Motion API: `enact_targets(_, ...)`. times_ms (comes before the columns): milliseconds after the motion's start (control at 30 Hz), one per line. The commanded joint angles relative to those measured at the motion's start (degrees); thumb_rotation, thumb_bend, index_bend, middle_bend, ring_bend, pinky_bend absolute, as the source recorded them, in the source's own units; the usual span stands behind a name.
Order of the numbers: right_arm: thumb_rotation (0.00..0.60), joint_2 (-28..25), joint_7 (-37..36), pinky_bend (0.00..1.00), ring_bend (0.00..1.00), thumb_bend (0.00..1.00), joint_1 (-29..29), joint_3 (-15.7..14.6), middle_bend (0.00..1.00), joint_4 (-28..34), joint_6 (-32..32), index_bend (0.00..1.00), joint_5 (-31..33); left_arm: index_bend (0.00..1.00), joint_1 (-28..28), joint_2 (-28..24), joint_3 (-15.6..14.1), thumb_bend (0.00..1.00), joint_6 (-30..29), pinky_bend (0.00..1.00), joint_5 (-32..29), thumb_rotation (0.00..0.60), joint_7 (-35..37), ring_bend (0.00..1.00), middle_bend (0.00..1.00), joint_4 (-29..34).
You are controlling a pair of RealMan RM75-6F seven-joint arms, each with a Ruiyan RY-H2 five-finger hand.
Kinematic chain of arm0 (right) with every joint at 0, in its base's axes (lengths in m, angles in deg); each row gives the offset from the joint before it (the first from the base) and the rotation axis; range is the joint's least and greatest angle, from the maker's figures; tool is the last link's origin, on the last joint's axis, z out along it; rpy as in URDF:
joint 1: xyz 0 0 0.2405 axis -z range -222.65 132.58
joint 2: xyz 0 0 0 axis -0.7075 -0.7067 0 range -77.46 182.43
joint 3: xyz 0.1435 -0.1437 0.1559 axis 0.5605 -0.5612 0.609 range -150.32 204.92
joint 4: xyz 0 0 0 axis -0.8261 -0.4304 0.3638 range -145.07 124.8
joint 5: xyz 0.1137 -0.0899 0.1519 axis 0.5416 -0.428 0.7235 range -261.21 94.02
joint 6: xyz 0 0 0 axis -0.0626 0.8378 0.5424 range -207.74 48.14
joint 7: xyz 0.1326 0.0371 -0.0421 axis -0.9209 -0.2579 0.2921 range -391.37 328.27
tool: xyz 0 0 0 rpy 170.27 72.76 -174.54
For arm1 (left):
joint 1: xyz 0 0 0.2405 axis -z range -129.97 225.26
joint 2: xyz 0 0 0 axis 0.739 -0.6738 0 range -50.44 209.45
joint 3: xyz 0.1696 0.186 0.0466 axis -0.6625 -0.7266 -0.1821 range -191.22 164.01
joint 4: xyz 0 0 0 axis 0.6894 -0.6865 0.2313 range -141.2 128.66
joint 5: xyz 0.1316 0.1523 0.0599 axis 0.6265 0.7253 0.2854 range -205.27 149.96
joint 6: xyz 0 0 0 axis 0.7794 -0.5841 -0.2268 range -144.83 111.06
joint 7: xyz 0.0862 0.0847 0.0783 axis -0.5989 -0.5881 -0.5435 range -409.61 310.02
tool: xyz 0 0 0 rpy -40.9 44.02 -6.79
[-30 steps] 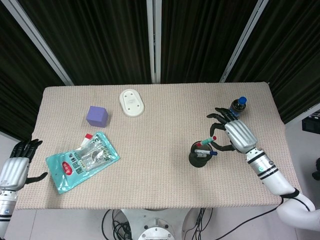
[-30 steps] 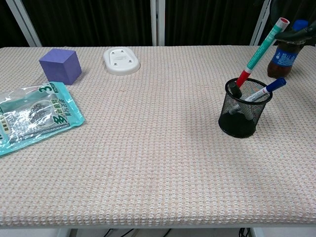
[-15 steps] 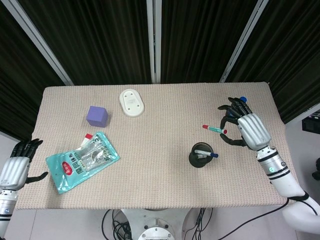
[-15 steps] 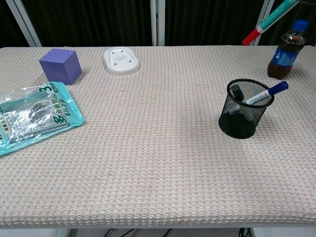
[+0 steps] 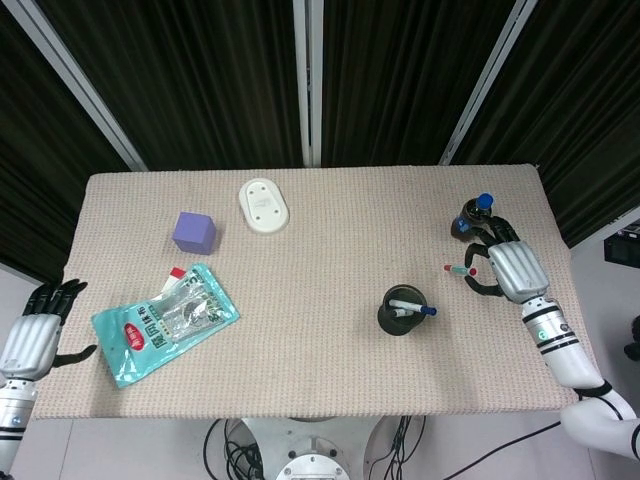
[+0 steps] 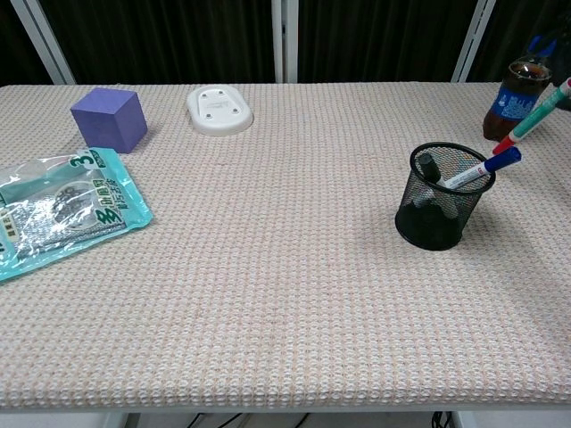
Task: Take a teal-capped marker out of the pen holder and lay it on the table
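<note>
— Moved since half a second back? Right robot hand (image 5: 503, 268) dropped lower, toward the table's (image 5: 330, 330) right edge, fingers clamped on the teal-capped marker (image 6: 538, 116), held off the surface, beside the bottle (image 6: 508, 96).

— Pen holder (image 6: 442, 196)?

— Mesh cup, upright; blue-capped marker (image 6: 478, 168) and a dark one inside. Left robot hand (image 5: 32, 335) off the table's left edge, fingers apart, empty.

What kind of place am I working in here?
Likely a lab test bench, not a home: a cloth-covered table ringed by black curtains, set with unrelated props such as a purple cube and a packet of cleaning cloths.
</note>
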Motion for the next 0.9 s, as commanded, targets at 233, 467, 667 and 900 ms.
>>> enact_targets(233, 0.6, -0.4, -1.1, 0.0, 0.0, 0.15, 0.7, -4.4, 0.07, -0.9, -3.7, 0.23, -2.8, 0.11, 0.0, -0.4, -0.1, 0.13, -0.3, 0.0, 0.4, 0.6, 0.2, 0.0, 0.06, 0.4)
enact_targets(467, 0.6, -7.8, 2.6, 0.0, 0.0, 0.0, 4.0, -6.3, 0.0, 9.0, 0.0, 0.0, -4.2, 0.11, -0.3, -0.4, -0.2, 0.13, -0.7, 0.0, 0.6, 0.6, 0.4, 0.0, 0.06, 0.4)
enact_targets(667, 0.6, -11.2, 10.1, 0.0, 0.0, 0.0, 11.4, -7.6, 0.0, 13.7, 11.6, 0.0, -5.4, 0.11, -0.2, -0.7, -0.1, 0.13, -1.0, 0.0, 0.7, 0.6, -0.4, 0.0, 0.06, 1.0)
enact_targets(900, 0.6, -6.9, 24.9, 0.0, 0.0, 0.0, 21.8, -5.9, 0.0, 11.3, 26.5, 0.0, 1.7, 0.11, 0.1, -1.2, 0.3, 0.13, -0.9, 0.0, 0.6, 0.6, -2.0, 0.0, 0.06, 1.4)
